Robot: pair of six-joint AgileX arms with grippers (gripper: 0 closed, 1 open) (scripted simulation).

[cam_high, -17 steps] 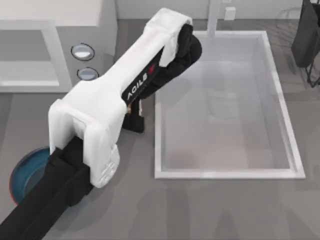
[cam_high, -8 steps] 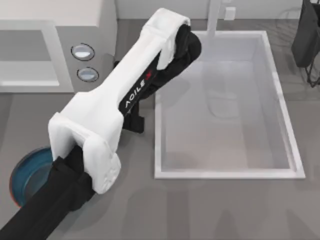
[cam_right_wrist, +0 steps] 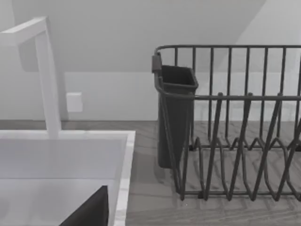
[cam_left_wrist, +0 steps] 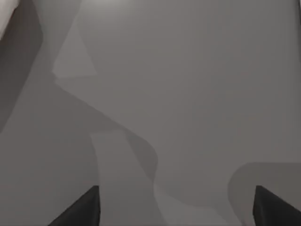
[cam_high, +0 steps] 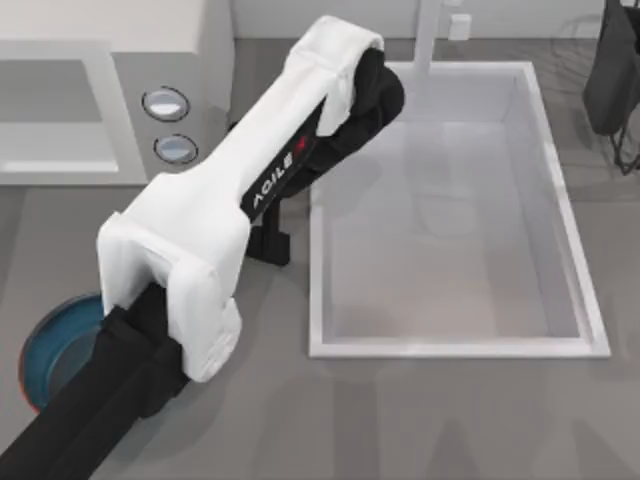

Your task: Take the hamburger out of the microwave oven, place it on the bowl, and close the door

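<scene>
From above, our left arm (cam_high: pixel 230 190) has swung only a tiny bit since a second ago. Its left gripper (cam_high: pixel 272 243) has stayed low over the bare table (cam_high: pixel 300 420), between the microwave (cam_high: pixel 120 20) and the sink (cam_high: pixel 315 300). So we think no step of the job got done in this second.

The microwave stands at the far left corner of the table. Its door (cam_high: pixel 112 110) faces us, but we cannot tell if it is open or shut. The bowl (cam_high: pixel 50 345) sits at the near left corner. The arm covers most of the bowl, so we cannot tell if the hamburger is in it. A dark rack (cam_high: pixel 610 80) stands at the far right corner, past the sink.

From the left wrist, we look down at plain grey table with soft shadows on it. The left gripper (cam_left_wrist: pixel 176 209) is spread wide, one dark finger (cam_left_wrist: pixel 84 212) on each side. There is nothing between them and they touch nothing. The hand is empty.

From the right wrist, the right gripper (cam_right_wrist: pixel 91 212) is parked back on the near side, out of the top view. It looks past the tap (cam_right_wrist: pixel 47 80) to the rack (cam_right_wrist: pixel 225 122) and its dark cup (cam_right_wrist: pixel 174 113). We cannot tell how this gripper is set.
</scene>
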